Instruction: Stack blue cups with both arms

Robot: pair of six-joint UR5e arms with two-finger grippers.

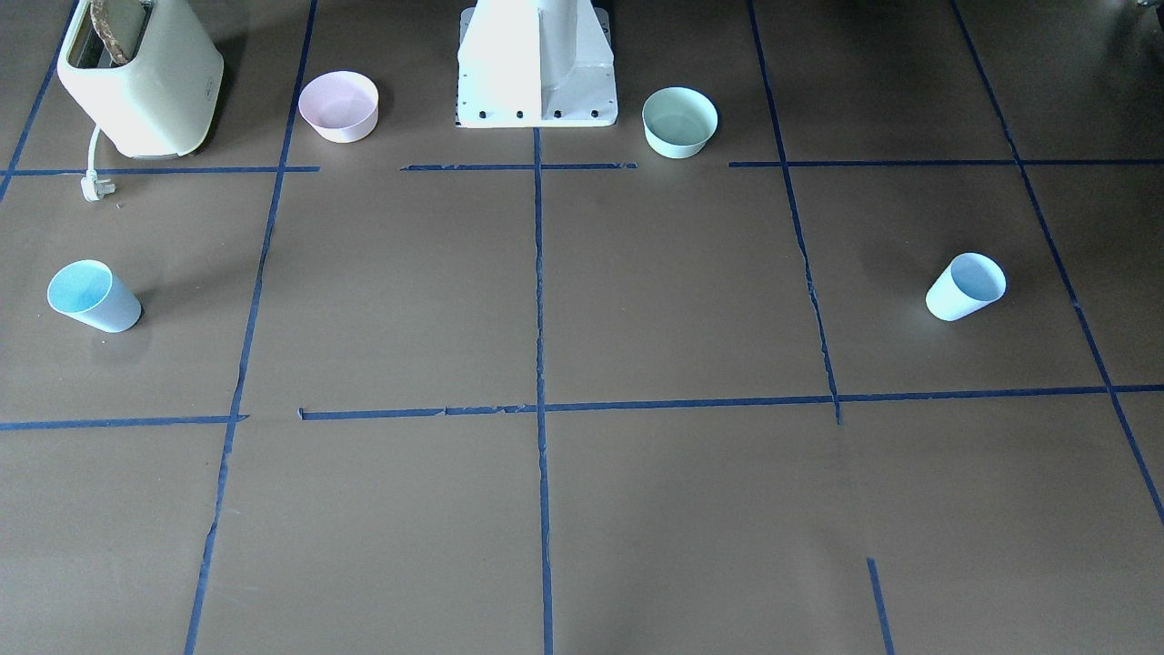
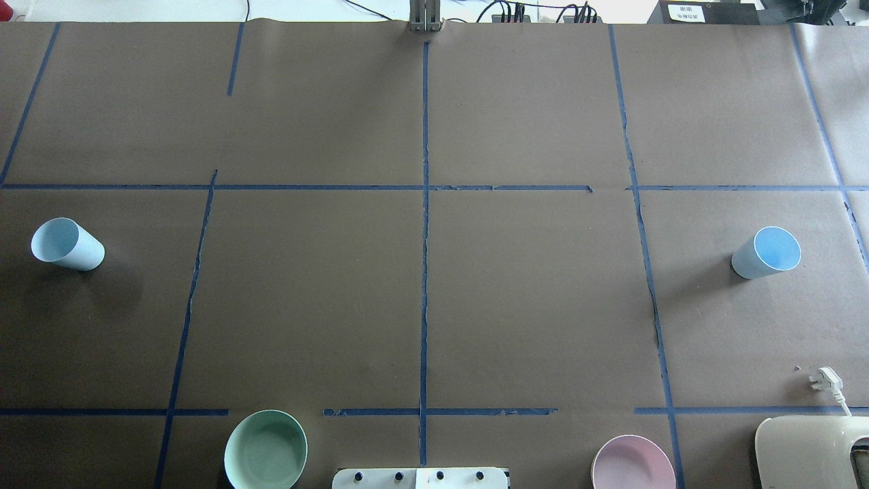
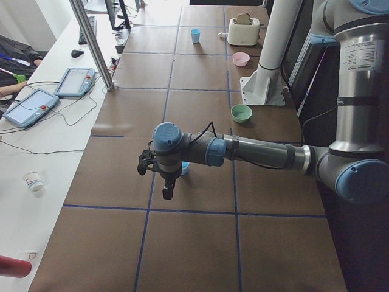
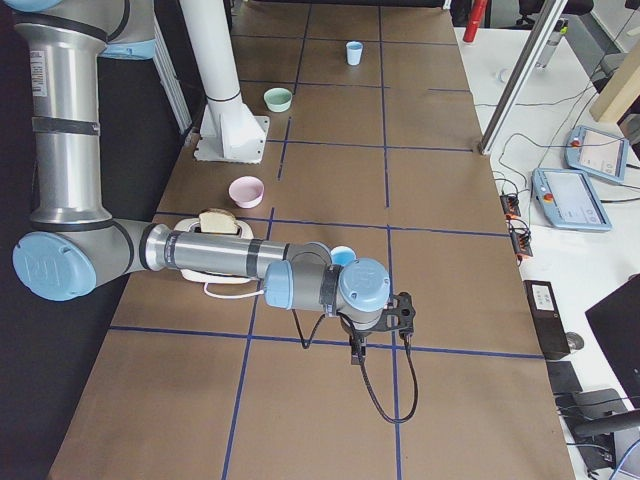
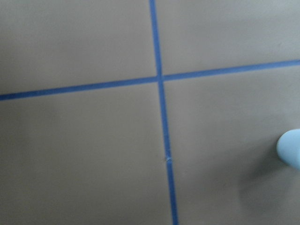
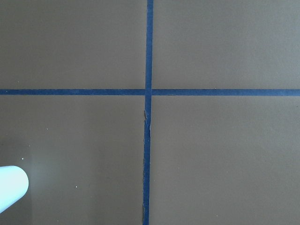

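Observation:
Two pale-blue cups stand upright on the brown table, far apart. One cup [image 2: 66, 244] [image 1: 966, 287] is on my left side, the other cup [image 2: 767, 252] [image 1: 94, 296] on my right side. In the exterior left view my left gripper [image 3: 166, 193] hangs over the table just in front of the left cup [image 3: 184, 168], which the arm partly hides. In the exterior right view my right gripper [image 4: 356, 352] hangs close to the right cup [image 4: 343, 256]. I cannot tell whether either gripper is open or shut. Each wrist view shows only a cup's edge [image 5: 291, 148] [image 6: 11, 187].
A pink bowl [image 1: 339, 106] and a mint-green bowl [image 1: 679, 121] flank the white pedestal [image 1: 536, 68] at the robot's side of the table. A cream toaster [image 1: 141, 77] with toast and its loose plug [image 1: 94, 187] stand on my right. Blue tape lines grid the table.

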